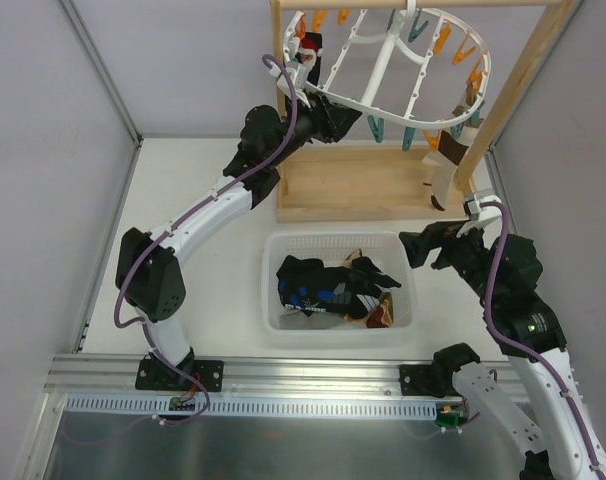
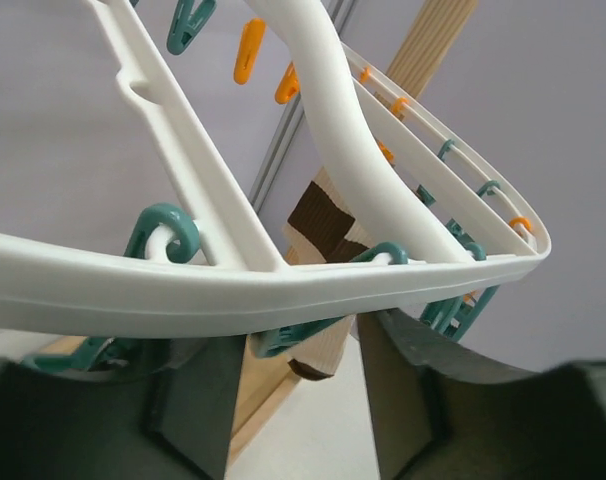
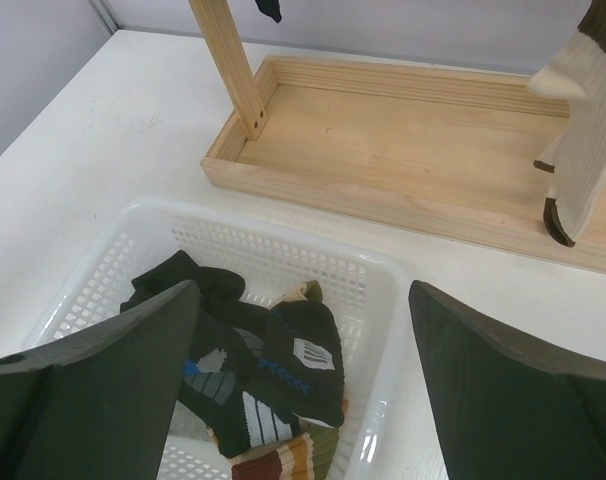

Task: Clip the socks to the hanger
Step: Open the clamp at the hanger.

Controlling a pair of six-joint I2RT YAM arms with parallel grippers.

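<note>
White tabletop (image 1: pixel 218 300), plain pale grey walls (image 1: pixel 183 60), aluminium corner posts (image 1: pixel 101 72), slotted metal rail (image 1: pixel 303 375) along near edge, even light

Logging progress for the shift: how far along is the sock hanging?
Done: a striped sock hangs clipped at the right side of the hanger; a dark sock seems to hang at its left. In hand: nothing held; the left end effector is closing at the hanger rim, the right end effector open above the basket. Left: several socks lie in the basket.
</note>
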